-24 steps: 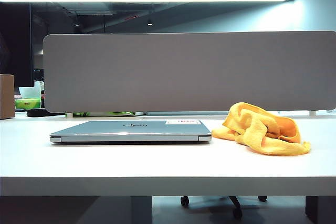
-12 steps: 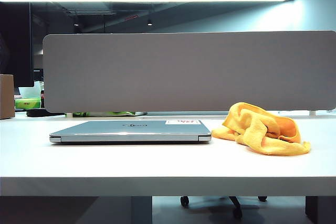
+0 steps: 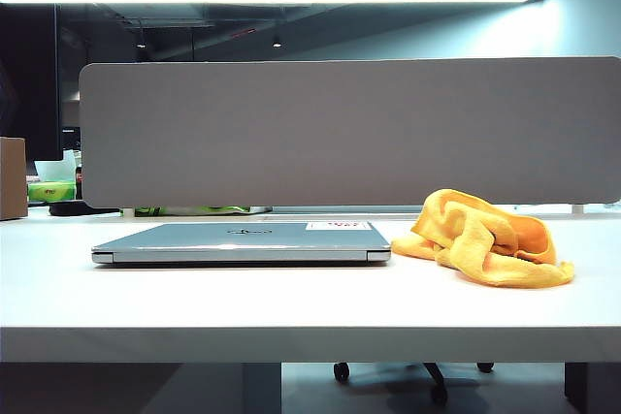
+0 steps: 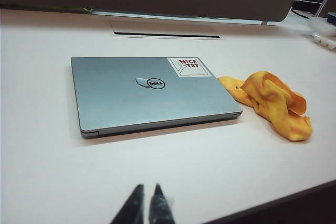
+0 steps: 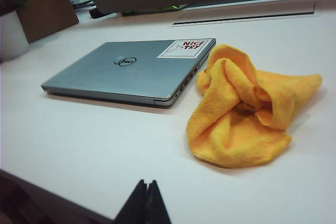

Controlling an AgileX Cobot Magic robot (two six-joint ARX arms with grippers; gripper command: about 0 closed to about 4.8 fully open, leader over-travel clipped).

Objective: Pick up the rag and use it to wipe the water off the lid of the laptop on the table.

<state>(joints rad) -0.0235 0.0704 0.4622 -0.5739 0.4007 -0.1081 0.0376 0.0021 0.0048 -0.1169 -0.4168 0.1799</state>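
One closed laptop (image 3: 242,241) lies flat on the white surface (image 3: 291,307), its lid (image 4: 142,90) up, set back from the front edge with bare room before it. One crumpled rag (image 3: 483,238) sits just beside the laptop's sticker-side corner. The exterior view shows neither arm. Each wrist view shows its own fingers: the left gripper (image 4: 146,207) near the front edge, almost clenched, and the right gripper (image 5: 147,199) before the rag, clenched on nothing.
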